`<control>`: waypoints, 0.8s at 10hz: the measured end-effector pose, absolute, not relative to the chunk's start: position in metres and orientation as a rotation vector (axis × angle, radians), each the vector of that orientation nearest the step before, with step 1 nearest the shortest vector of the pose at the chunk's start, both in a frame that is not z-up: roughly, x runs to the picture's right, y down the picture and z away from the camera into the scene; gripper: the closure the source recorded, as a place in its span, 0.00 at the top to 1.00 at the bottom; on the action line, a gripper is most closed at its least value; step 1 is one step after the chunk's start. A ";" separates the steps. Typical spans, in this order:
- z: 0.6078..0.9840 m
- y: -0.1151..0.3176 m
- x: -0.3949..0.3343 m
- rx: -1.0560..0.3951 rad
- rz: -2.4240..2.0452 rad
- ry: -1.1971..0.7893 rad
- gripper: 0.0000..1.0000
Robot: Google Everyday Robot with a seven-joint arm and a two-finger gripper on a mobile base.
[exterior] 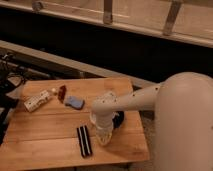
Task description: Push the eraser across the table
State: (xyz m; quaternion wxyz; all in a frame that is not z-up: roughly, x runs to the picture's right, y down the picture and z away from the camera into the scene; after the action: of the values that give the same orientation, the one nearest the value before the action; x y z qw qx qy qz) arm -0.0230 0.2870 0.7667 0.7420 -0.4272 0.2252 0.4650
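Starting at the left edge: we see dark cables (9,75) bunched beyond the table (45,135), past its far-left corner.
Table: a light-brown top of joined planks; we see its left, far and near edges, while its right edge lies close to the robot's body.
White box: a pale oblong box (39,100) lies tilted near the far-left corner, well apart from the eraser.
Red item: a small dark-red thing (62,92) sits just right of the box; we cannot tell what it is.
Blue pad: a rounded blue pad (74,102) lies just beside the red item, on the side nearer the table's middle.
Eraser: the eraser (84,141), a narrow black bar with a pale stripe, lies flat close to the near edge, about midway along it, its length running from far edge to near edge.
Gripper: the gripper (103,134) points down at the table just right of the eraser, toward the near-right corner; it does not touch the bar; we cannot tell whether it is released or clenched, and we see nothing held in it.
Dark round thing: a dark round thing (119,120) sits behind the gripper, partly hidden by the wrist.
Arm: the white arm (135,100) reaches in across the right edge.
Robot body: the large white body (185,125) fills the right side.
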 end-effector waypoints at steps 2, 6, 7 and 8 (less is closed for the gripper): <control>0.746 0.276 -0.035 -0.902 1.025 0.401 0.00; 0.727 0.267 -0.051 -0.876 1.032 0.276 0.00; 0.729 0.270 -0.052 -0.863 1.030 0.264 0.00; 0.734 0.273 -0.057 -0.829 1.031 0.237 0.00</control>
State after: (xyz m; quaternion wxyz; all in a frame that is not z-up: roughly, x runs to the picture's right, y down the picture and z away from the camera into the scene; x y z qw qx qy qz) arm -0.0572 0.2731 0.7339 0.7827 -0.3840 0.1096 0.4774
